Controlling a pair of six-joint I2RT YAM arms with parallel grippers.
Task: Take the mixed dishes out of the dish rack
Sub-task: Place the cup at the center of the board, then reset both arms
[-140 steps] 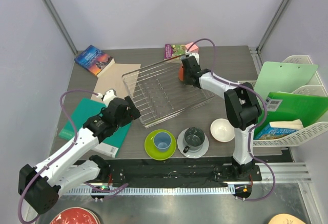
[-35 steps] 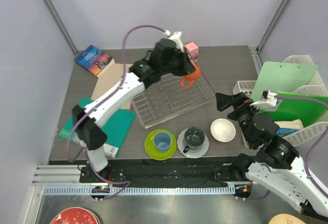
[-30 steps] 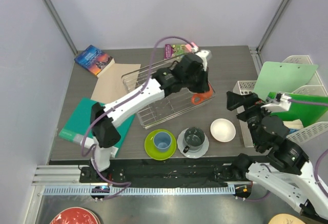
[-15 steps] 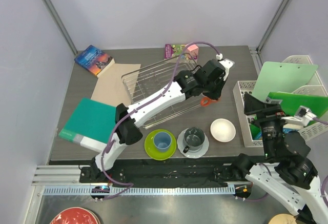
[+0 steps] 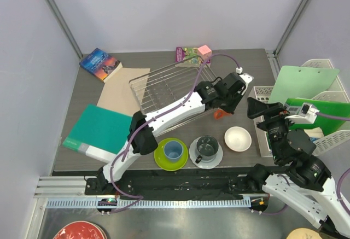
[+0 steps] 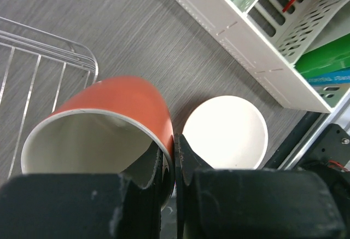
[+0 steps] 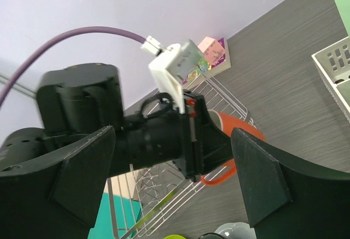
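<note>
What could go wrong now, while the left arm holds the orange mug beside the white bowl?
1. The left fingers pinch only the rim of the tilted orange mug; it may slip.
2. Set down here, it may knock the white bowl beside it.
3. The right fingers, open, stand close to the left wrist; they may collide.

White plastic links [image 5: 174,108], black joint housings [image 5: 143,139] on both arms. Purple cable [image 5: 221,56] loops at top centre of overhead view into white connector block [image 7: 175,62]. Matte black wedge fingers [image 7: 261,180] on right gripper [image 7: 174,131].

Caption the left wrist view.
Left end effector holds the orange mug by its rim; white bowl and rack corner below.
</note>
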